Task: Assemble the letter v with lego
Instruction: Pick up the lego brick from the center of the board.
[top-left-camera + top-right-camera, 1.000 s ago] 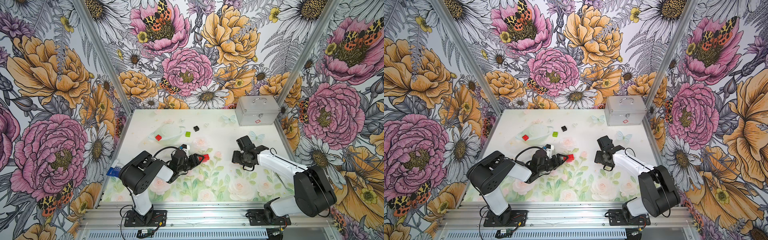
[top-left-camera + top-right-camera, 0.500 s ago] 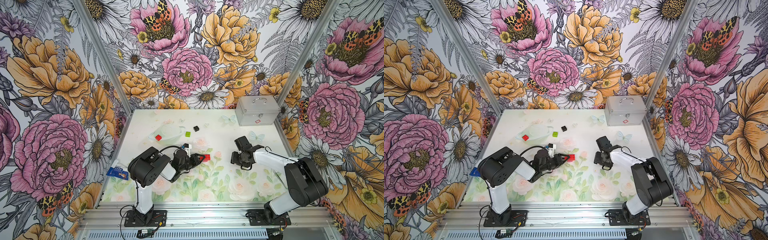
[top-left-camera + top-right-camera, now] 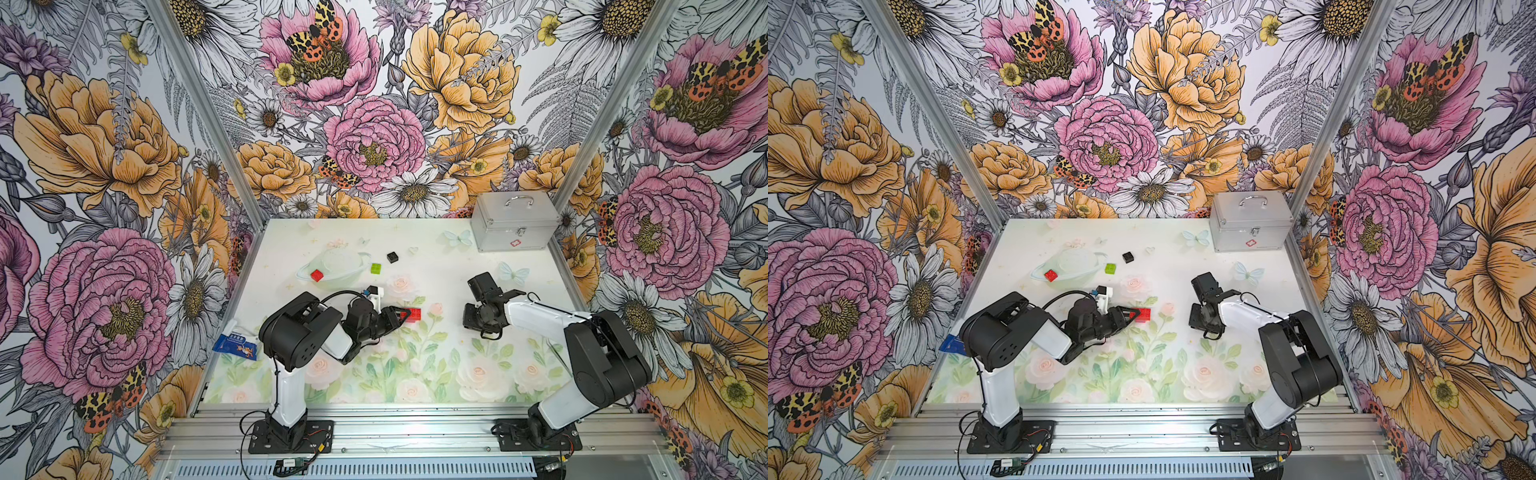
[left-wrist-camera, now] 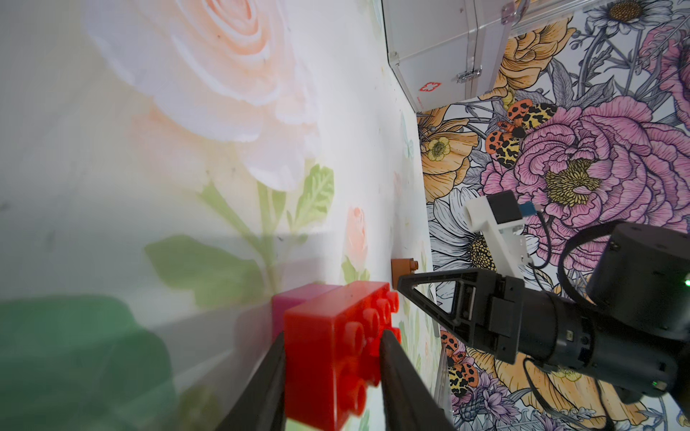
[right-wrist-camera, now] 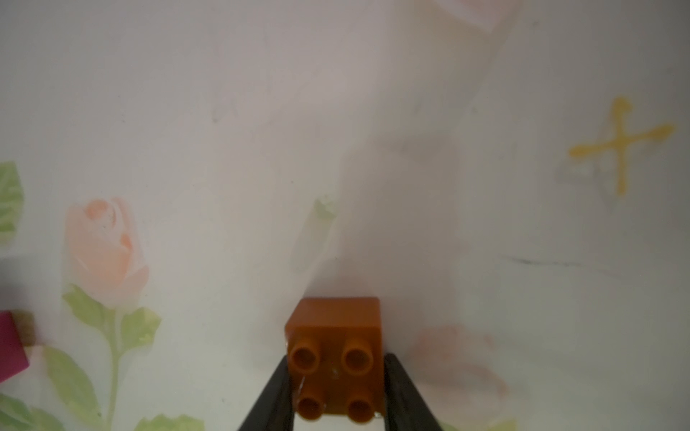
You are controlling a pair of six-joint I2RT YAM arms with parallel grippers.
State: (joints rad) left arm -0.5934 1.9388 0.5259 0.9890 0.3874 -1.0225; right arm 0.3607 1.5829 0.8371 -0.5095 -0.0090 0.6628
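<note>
Looking down in both top views, the left claw has the long red brick near the middle of the desk. A small red brick, a green brick and a black brick sit loose further back, so no V yet.

Left wrist view: the claw is clamped on the long red brick, which seems stacked on a pink brick.

Right wrist view: the right claw pinches the brown brick by its flat sides, and the brick looks to be down on the desk.

I reckon these are light, rigid, slick plastic. Squeeze the flat faces, not the studs, or they'll twist out when pressed together.
</note>
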